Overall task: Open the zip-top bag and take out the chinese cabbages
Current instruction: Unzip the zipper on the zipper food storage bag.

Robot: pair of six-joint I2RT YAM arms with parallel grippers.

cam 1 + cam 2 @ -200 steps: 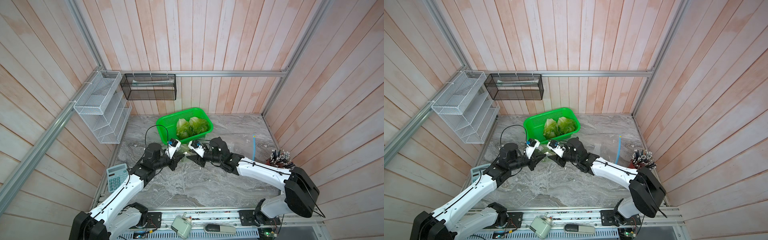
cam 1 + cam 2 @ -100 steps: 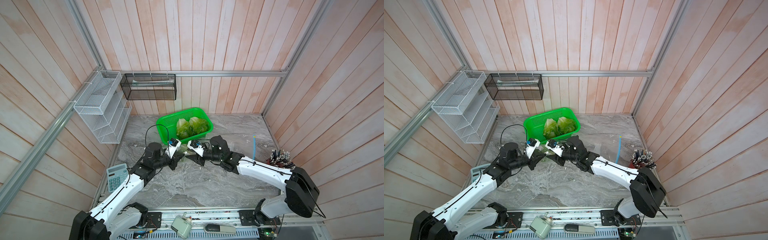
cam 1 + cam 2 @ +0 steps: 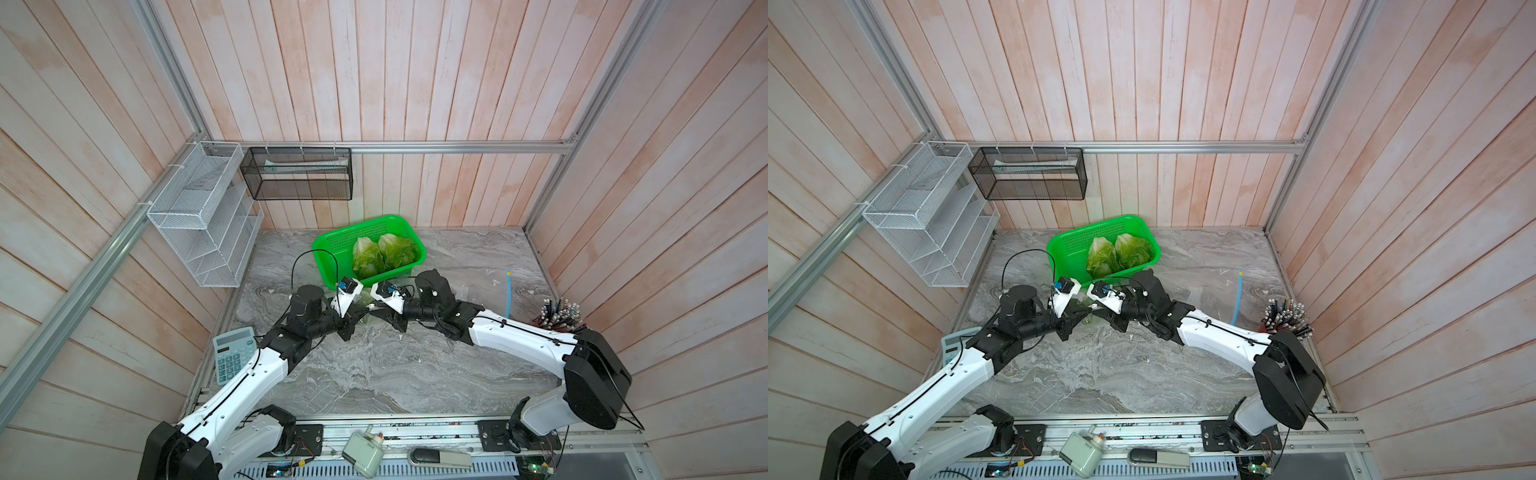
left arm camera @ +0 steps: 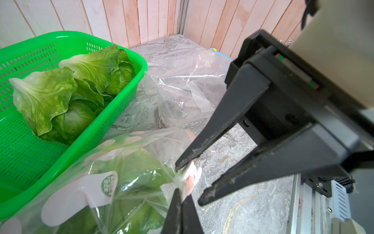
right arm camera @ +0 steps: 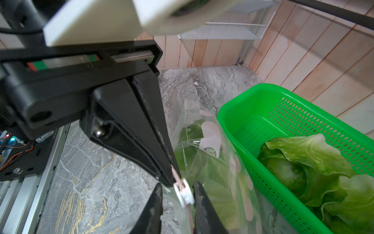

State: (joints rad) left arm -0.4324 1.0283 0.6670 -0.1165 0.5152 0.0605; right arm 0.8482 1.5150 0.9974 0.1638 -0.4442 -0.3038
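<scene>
The clear zip-top bag [image 4: 121,182] lies beside the green basket [image 4: 125,50] with one chinese cabbage [image 4: 139,168] showing green inside it. My left gripper [image 4: 181,194] is shut on the bag's pink zip edge. My right gripper [image 5: 178,188] is open, its fingers either side of the white zip slider [image 5: 184,194]; one finger is close against it and a gap shows on the other side. Two more cabbages [image 3: 365,255] [image 3: 397,249] lie in the basket [image 3: 332,245]. In both top views the two grippers [image 3: 355,322] [image 3: 376,311] meet just in front of the basket [image 3: 1065,249].
An empty clear bag [image 4: 188,87] with a blue zip strip [image 3: 508,291] lies to the right behind my right arm. A calculator [image 3: 235,353] sits at the left edge and a pen holder [image 3: 561,318] at the right. A white wire rack [image 3: 203,220] and a black mesh basket [image 3: 297,172] hang on the walls.
My right gripper's jaws have narrowed around the zip slider. The left gripper has kept its hold on the bag's edge, and both arms have barely shifted.
</scene>
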